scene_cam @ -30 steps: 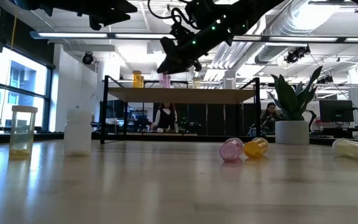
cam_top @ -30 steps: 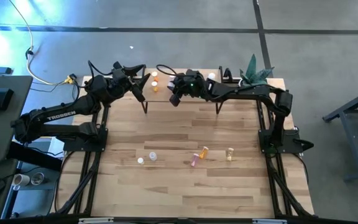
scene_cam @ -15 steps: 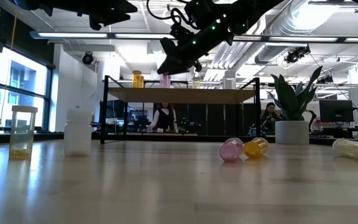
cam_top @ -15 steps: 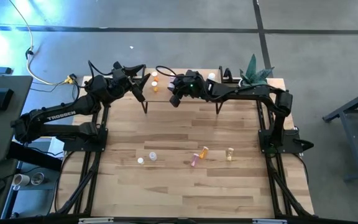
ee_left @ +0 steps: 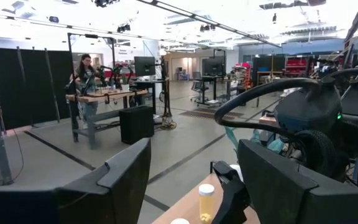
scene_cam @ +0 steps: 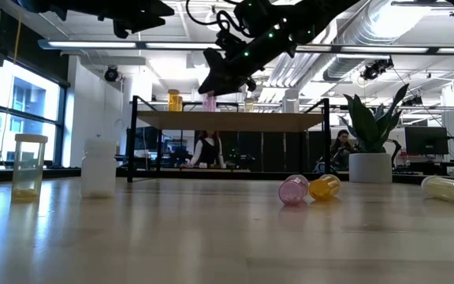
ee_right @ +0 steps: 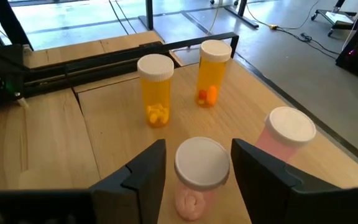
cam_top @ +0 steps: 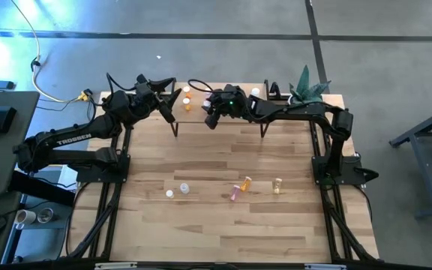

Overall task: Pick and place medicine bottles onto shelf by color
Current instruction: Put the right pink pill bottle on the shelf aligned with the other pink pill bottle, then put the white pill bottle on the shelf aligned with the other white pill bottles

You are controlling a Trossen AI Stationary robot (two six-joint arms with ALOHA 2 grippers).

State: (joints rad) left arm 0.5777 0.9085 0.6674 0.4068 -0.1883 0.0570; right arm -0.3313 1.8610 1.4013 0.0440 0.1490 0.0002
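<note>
The shelf (cam_top: 193,116) stands at the table's far edge. My right gripper (ee_right: 197,149) is open over its left part. Its fingers stand on either side of an upright pink bottle (ee_right: 201,171) with a white cap, with a narrow gap on each side. Also upright on the shelf are a yellow bottle (ee_right: 155,90), an orange one (ee_right: 213,71) and a second pink one (ee_right: 288,137). My left gripper (ee_left: 194,162) hangs open and empty by the shelf's far left corner. Several more bottles are on the table: a pink one (scene_cam: 293,189) and an orange one (scene_cam: 324,187) lie on their sides.
Toward the near left stand a clear bottle (scene_cam: 28,164) and a white one (scene_cam: 98,167). A yellow bottle (scene_cam: 450,188) lies at the right. A potted plant (cam_top: 306,86) stands at the far right corner. People are in the room behind.
</note>
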